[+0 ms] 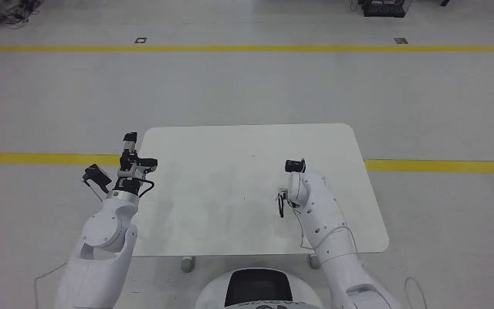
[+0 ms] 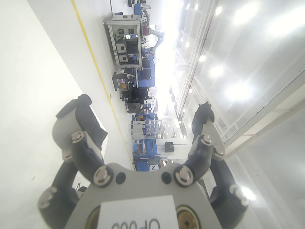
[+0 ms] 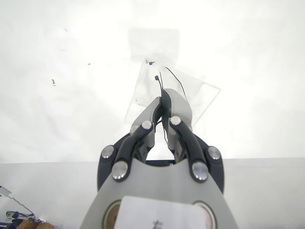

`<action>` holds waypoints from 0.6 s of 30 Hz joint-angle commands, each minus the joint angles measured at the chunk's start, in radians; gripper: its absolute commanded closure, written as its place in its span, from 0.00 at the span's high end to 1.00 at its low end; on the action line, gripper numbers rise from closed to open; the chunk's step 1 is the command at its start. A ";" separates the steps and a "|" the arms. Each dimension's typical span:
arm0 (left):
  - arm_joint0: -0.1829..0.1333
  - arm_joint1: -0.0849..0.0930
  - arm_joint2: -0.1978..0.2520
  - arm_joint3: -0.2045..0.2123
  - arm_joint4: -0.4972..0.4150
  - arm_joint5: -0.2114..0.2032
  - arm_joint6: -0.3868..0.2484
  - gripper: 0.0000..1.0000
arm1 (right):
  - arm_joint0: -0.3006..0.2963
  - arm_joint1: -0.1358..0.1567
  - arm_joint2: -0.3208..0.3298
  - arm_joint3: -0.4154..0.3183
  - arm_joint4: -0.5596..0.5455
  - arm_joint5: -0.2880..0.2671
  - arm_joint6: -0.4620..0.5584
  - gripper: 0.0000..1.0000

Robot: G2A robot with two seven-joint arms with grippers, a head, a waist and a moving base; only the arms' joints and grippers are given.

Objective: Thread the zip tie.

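A thin black zip tie [image 3: 157,79] sticks out past the tips of my right gripper [image 3: 163,94], which is shut on it. Its small square head is free, and a second strand [image 3: 177,80] curves away beside it. In the top view the right gripper [image 1: 282,204] hangs low over the right half of the white table [image 1: 231,178]. Under the zip tie lies a clear plastic sheet or bag [image 3: 202,96]; I cannot tell which. My left gripper [image 2: 143,106] is open and holds nothing. It is raised at the table's left edge [image 1: 133,158] and points out into the room.
Small dark specks [image 3: 53,82] mark the tabletop. A yellow floor line [image 1: 432,165] runs past both sides of the table. Racks and benches [image 2: 124,44] stand far off in the room.
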 commanded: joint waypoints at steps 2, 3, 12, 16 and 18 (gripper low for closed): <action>0.000 0.000 0.000 0.000 0.000 0.000 0.000 1.00 | -0.020 -0.004 0.003 -0.039 0.000 0.000 -0.001 0.00; 0.000 0.000 0.000 0.000 0.000 0.000 0.000 1.00 | -0.030 -0.005 0.006 -0.059 0.000 0.000 -0.002 0.00; 0.000 0.000 0.000 0.000 0.000 0.000 0.000 1.00 | -0.121 -0.022 0.036 -0.228 0.009 0.000 -0.010 0.00; 0.000 0.000 0.000 0.000 0.000 0.000 0.000 1.00 | -0.152 -0.029 0.051 -0.271 0.033 0.000 -0.027 0.00; 0.000 0.000 0.000 0.000 0.000 0.000 0.000 1.00 | -0.161 -0.030 0.054 -0.285 0.039 0.000 -0.030 0.00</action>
